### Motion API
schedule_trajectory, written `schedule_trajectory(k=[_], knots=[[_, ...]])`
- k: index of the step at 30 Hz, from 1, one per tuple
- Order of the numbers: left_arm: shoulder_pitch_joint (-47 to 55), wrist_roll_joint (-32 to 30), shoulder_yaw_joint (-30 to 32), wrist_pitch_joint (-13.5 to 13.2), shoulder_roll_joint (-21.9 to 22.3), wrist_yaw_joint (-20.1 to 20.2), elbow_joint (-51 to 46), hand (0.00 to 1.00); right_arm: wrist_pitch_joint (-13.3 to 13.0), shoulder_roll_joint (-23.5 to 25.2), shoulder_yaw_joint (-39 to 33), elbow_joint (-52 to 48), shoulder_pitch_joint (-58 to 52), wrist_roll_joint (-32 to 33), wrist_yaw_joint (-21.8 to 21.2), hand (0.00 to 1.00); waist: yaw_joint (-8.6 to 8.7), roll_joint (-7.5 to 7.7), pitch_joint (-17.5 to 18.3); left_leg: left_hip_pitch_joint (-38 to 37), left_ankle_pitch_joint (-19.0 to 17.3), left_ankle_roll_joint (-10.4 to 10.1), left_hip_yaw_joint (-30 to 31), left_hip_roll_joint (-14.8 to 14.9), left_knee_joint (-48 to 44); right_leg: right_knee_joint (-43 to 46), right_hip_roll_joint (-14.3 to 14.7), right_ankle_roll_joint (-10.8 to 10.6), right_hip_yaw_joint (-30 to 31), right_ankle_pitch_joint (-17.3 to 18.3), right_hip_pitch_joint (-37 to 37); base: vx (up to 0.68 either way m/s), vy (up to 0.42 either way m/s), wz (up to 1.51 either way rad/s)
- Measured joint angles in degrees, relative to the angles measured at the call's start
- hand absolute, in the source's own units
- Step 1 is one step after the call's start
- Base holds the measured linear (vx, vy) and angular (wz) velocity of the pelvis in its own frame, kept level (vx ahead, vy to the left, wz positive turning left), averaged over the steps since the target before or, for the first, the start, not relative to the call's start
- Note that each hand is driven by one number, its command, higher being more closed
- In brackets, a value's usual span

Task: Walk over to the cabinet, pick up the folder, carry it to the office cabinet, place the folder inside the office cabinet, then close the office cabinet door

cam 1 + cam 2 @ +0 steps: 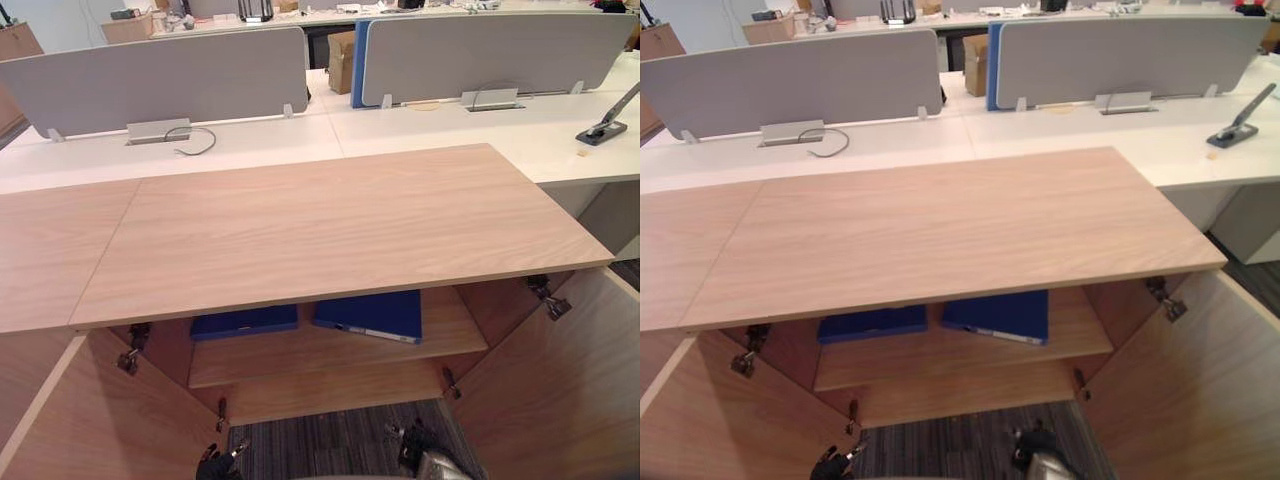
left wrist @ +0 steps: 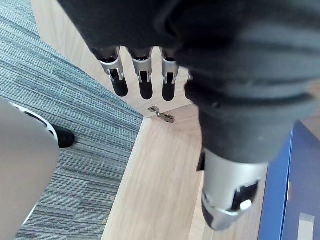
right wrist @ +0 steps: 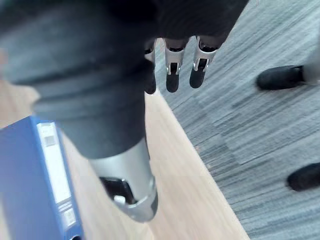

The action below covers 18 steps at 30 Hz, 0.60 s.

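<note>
The left hand is hanging closest of all, its dark ribbed cover looming across the left wrist view. Its fingers are dangling straight and loose, the thumb is standing apart from them, and it is gripping nothing. The right hand is hanging the same way, with its fingers relaxed and its thumb clear of them, also carrying nothing. Both hands are sitting low in front of the open cabinet, well apart from each other, with grey striped carpet lying between and beneath them.

Two blue folders are lying flat on the shelf inside the cabinet, above and beyond the hands. The left folder is resting ahead of the left hand, and its blue edge is showing on that hand's thumb side. The right folder, with a pale label on its spine, is resting ahead of the right hand, again on the thumb side. The folders are lying side by side with a gap between them, and neither hand is touching either one.

The left door is standing swung open to the outside of the left hand, and the right door is standing open to the outside of the right hand. A metal hinge is showing on the wood just beyond the left hand's fingertips.

Far beyond both hands, past the cabinet's wooden top, white desks are carrying grey divider screens, and a cardboard box is sitting between the screens.
</note>
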State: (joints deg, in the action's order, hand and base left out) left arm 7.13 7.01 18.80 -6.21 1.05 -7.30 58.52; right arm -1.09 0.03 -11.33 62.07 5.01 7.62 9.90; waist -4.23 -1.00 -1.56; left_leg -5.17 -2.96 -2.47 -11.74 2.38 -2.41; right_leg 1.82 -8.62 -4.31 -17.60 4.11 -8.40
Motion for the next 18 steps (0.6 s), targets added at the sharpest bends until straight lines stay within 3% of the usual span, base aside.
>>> schedule_trajectory(k=[5, 8, 10, 12, 14, 18], knots=[[-0.03, -0.72, -2.37, -1.14, -0.61, -0.18, -1.64, 0.0, -1.38, -3.01, 8.57, -9.96, 7.42, -6.11, 1.99, 0.0, -0.06, -0.62, -2.61, 2.41, 0.66, 0.28, -1.75, 0.06, -0.1, 1.98, -0.24, 0.0, 2.43, -0.43, 4.35, -0.08, 0.017, -0.21], [-2.11, -0.72, -3.15, -2.01, -0.43, -0.95, -3.77, 0.0, -2.63, -6.25, 12.02, -14.69, 16.33, -10.24, 3.12, 0.0, -0.26, -1.72, -8.82, 8.65, 0.53, 0.88, -1.56, 0.26, -6.11, 8.56, -1.78, 0.06, 3.6, -0.2, 11.37, -0.19, 0.051, -0.04], [-2.79, -0.21, -3.14, -2.59, 0.36, -1.92, -5.31, 0.0, -2.92, -8.98, 17.53, -16.74, 21.8, -12.44, 3.29, 0.0, -0.3, -3.54, -12.23, 14.64, -2.83, 1.79, -1.73, 0.5, -14.42, 17.81, -4.07, -0.33, 4.53, 3.32, 17.96, -0.22, 0.051, -0.05], [-3.25, 0.57, -2.7, -3.11, 0.75, -2.4, -6.05, 0.0, -2.92, -9.46, 21.08, -16.85, 24.27, -14.23, 3.18, 0.0, -0.65, -4.33, -13.92, 18.08, -5.65, 2.17, -2.38, 0.67, -20.45, 24.35, -5.46, -0.77, 6.26, 6.29, 22.29, -0.2, 0.037, -0.17], [-3.55, 0.93, -1.09, -3.3, 1.04, -2.58, -7.05, 0.0, -2.89, -9.51, 27.4, -17.21, 26.13, -17.36, 2.5, 0.0, -1.48, -4.44, -14.87, 24.38, -10.01, 2.55, -3.67, 1.38, -29.61, 34.57, -6.94, -1.03, 9.64, 10.36, 30.38, -0.23, 0.002, -0.28], [-4.0, 2.64, 4.37, -3.09, 1.59, -3.56, -7.26, 0.0, -2.4, -11.0, 32.93, -20.27, 27.94, -22.19, 1.11, 0.0, -1.35, -3.57, -17.1, 32.78, -14.45, 2.98, -5.11, 2.75, -41.04, 46.58, -7.75, -0.89, 13.93, 14.26, 40.86, -0.17, -0.015, -0.17]])
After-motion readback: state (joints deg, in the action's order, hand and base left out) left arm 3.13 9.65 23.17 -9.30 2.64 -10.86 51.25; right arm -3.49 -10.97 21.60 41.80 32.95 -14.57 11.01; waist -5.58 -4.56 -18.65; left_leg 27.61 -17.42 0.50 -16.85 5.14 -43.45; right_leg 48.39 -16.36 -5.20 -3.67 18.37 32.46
